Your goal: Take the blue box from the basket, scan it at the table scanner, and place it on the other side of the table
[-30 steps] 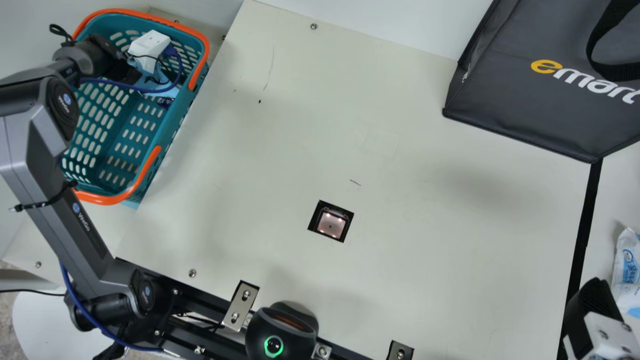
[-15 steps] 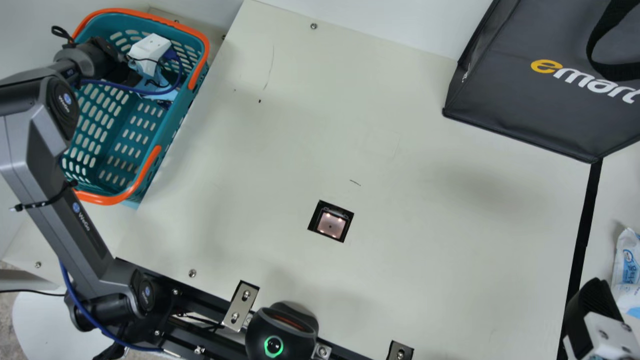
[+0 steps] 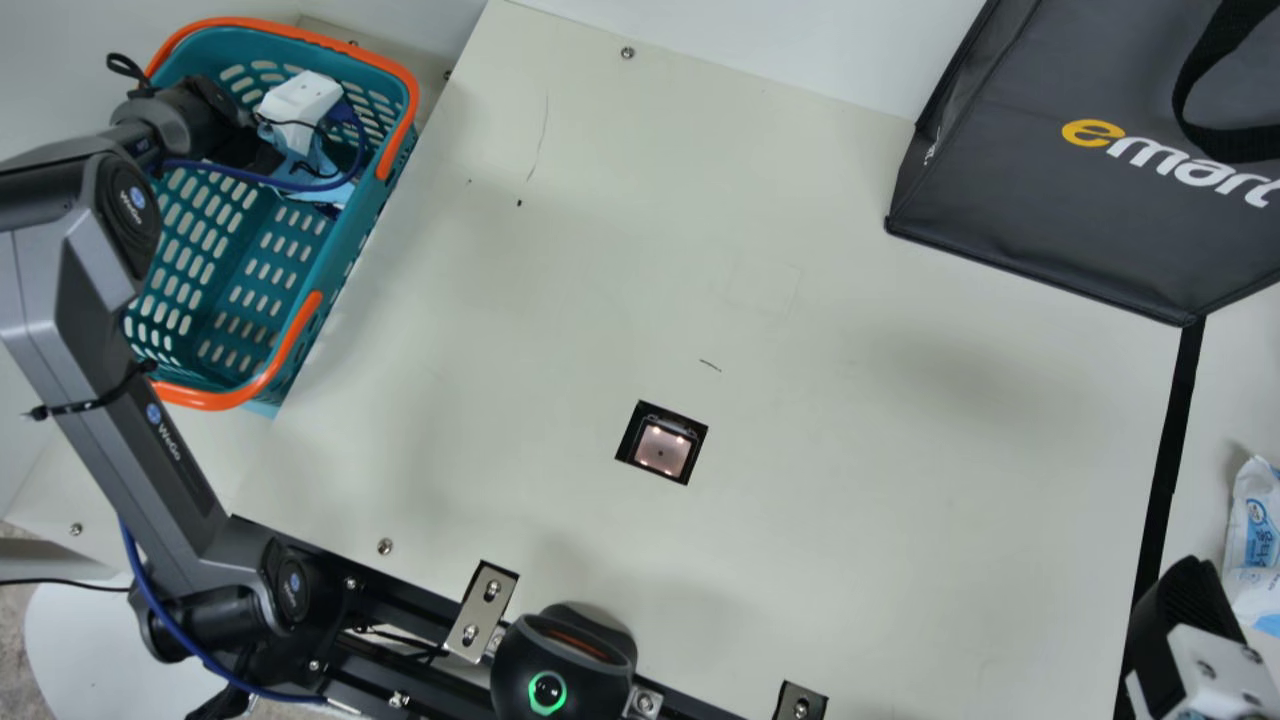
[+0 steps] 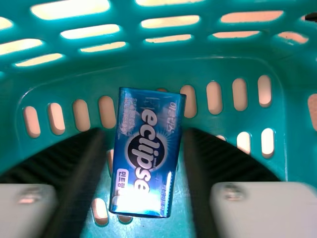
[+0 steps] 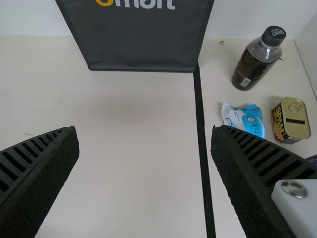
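Reaching into the teal basket (image 3: 345,255), my left gripper (image 3: 300,104) has its fingertips hidden in the main view. The blue box (image 4: 146,151) lies on the basket's floor in the left wrist view, between the fingers of my left gripper (image 4: 144,136), which stand open on its two sides with a gap at one side. My right gripper (image 3: 1190,630) is at the main view's lower right corner; in the right wrist view, the right gripper (image 5: 143,130) is open with only table behind its gap. The table scanner (image 3: 661,446) is a lit square set into the table.
A dark grey bag (image 3: 1060,190) stands at the back right. Right of a black tape line (image 5: 202,144) are a dark bottle (image 5: 255,62), a white and blue packet (image 5: 245,119) and a can (image 5: 291,121). A round black device (image 3: 565,665) sits at the front edge.
My left gripper has shifted very slightly down and to the right in the main view, inside the basket. The right arm has kept still.
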`<state>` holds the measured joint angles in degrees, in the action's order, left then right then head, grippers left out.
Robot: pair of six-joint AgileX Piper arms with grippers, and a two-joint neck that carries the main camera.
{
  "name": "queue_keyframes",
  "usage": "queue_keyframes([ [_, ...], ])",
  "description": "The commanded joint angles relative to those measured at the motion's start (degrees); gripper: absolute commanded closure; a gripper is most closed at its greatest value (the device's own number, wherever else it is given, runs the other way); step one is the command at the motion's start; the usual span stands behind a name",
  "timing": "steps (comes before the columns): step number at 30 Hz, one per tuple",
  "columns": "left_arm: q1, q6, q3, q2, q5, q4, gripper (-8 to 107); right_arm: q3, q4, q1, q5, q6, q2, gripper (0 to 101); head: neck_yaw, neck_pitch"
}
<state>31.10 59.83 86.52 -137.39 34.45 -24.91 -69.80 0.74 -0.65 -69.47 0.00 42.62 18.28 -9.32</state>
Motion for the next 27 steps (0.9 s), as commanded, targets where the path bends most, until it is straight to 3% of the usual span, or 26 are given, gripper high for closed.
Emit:
queue_keyframes([
  [1, 0.03, -0.11, -0.39, 0.25, -0.18, -0.02, 82, 0.00, 0.00, 0.00, 0.00, 0.00, 0.00, 6, 0.14, 1.40],
  [5, 0.11, -0.24, -1.60, 1.47, -0.77, -0.66, 107, 0.00, 0.00, 0.00, 0.00, 0.00, 0.00, 6, 0.14, 1.40],
  [18, 0.99, -4.17, -11.40, 13.90, -4.37, -4.81, 107, 0.00, 0.00, 0.00, 0.00, 0.00, 0.00, 6, 0.14, 1.40],
  [27, 2.32, -15.87, -17.81, 25.23, -5.94, -3.20, 107, 0.00, 0.00, 0.00, 0.00, 0.00, 0.00, 6, 0.14, 1.40],
])
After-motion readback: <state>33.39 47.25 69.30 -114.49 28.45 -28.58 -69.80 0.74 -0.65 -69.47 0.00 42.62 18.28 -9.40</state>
